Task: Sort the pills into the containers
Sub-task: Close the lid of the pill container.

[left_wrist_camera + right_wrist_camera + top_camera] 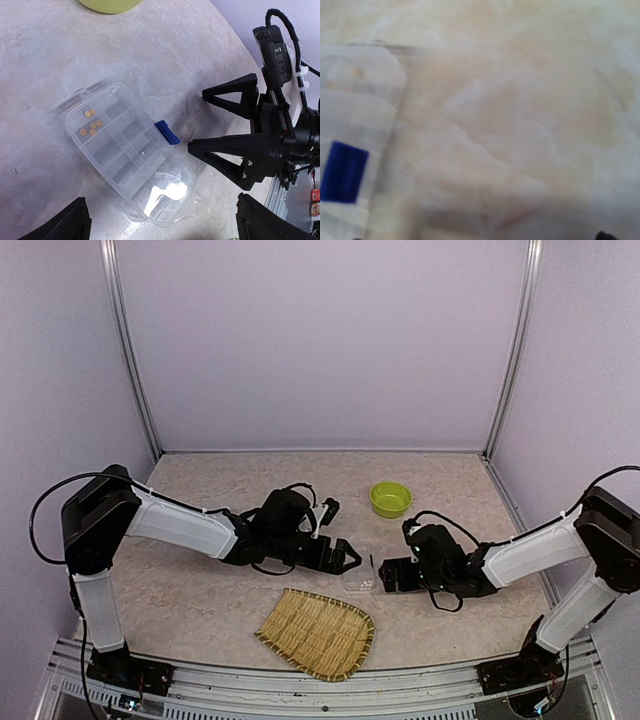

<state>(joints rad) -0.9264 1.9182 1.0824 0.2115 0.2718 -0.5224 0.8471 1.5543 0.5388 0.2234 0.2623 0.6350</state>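
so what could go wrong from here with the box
The open right gripper sits just beside the blue latch; a nudge could slide the clear organiser box.
The left gripper, also open, faces it across the box, so the two could collide.
Whether the lid is latched is unclear; if not, a jolt could spill the orange pills.

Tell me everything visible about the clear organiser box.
The organiser box is a flat rectangle of clear plastic split into many small compartments, with a blue latch on one long side. One corner compartment holds a few orange pills; something white shows at the opposite end. It lies flat on the marbled table between the left end effector and right end effector, both open, neither gripping it.
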